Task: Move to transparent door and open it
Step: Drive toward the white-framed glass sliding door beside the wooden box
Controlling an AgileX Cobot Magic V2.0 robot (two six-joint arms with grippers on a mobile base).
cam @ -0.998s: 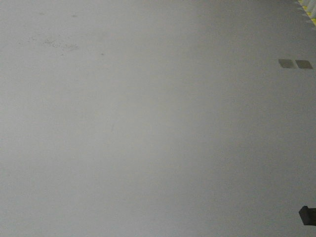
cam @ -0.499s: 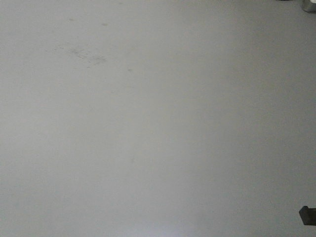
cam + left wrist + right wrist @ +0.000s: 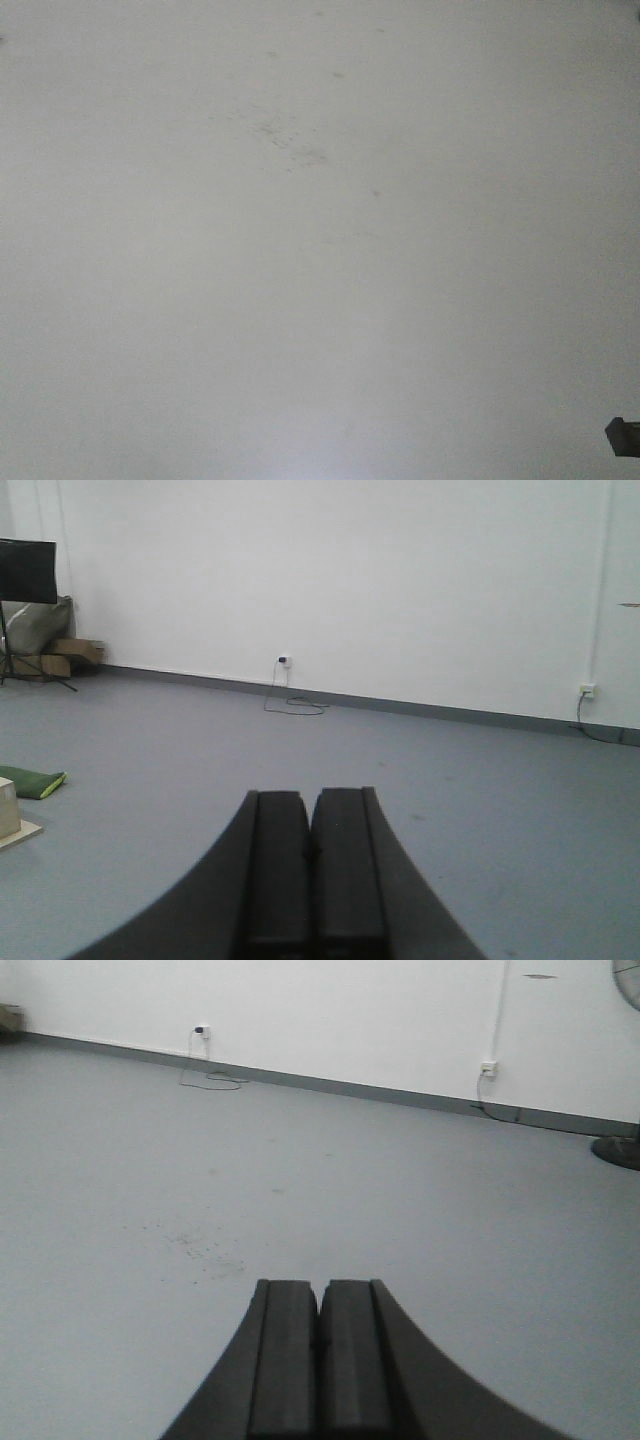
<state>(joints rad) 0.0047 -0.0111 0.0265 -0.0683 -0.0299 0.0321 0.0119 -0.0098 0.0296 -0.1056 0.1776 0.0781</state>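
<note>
The transparent door is out of view in every frame. My left gripper [image 3: 310,798] is shut, its two dark pads pressed together with nothing between them, and it points across a grey floor toward a white wall [image 3: 350,570]. My right gripper [image 3: 319,1287] is also shut and holds nothing, aimed at the same kind of floor and wall. The front view shows only bare grey floor with a patch of faint dark specks [image 3: 290,140].
Far left in the left wrist view stand a black music stand [image 3: 25,570], a grey bag and cardboard boxes [image 3: 60,652]. A green pad [image 3: 32,782] and a pale block [image 3: 10,810] lie nearer. Wall sockets with cables [image 3: 285,662] [image 3: 488,1068] sit low. A fan base [image 3: 618,1150] is at the right.
In the front view the floor specks have slid right and down across the frame. The two dark floor squares and the coloured edge at top right have left the view.
</note>
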